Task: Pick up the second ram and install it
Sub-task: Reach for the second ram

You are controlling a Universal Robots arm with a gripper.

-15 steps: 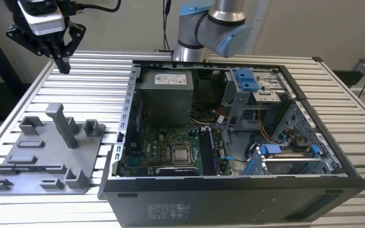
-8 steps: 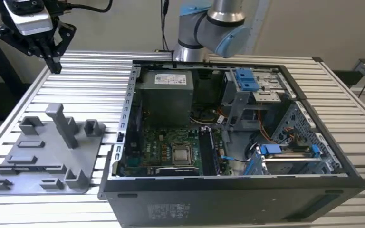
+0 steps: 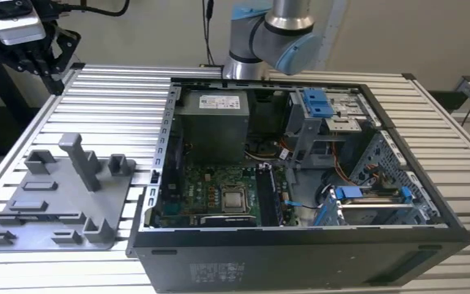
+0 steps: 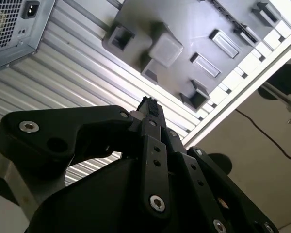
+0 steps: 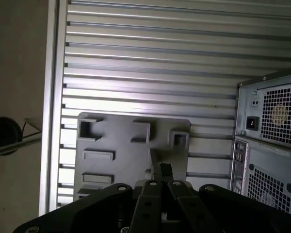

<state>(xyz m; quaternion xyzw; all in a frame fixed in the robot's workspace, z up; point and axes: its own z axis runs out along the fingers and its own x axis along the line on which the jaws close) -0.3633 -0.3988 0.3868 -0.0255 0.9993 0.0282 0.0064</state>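
My gripper (image 3: 55, 82) hangs high over the far corner of the slatted table, at the exterior view's left, above and behind the grey plastic tray (image 3: 55, 202). In both wrist views its black fingers (image 4: 149, 106) (image 5: 161, 171) meet at the tips with nothing between them, so it is shut and empty. The tray (image 5: 131, 145) (image 4: 184, 29) lies below the fingertips, its tall upright peg (image 3: 80, 160) nearest to them. The second ram stands in the long, narrow holder on the tray. The motherboard's long black slots (image 3: 269, 196) run beside the processor inside the open case.
The open computer case (image 3: 300, 245) takes up the table's middle and right, with its power supply (image 3: 212, 122) (image 5: 274, 116) (image 4: 9, 24) at the back. The arm's base (image 3: 272, 37) stands behind the case. The table edge (image 5: 56, 97) runs close to the tray.
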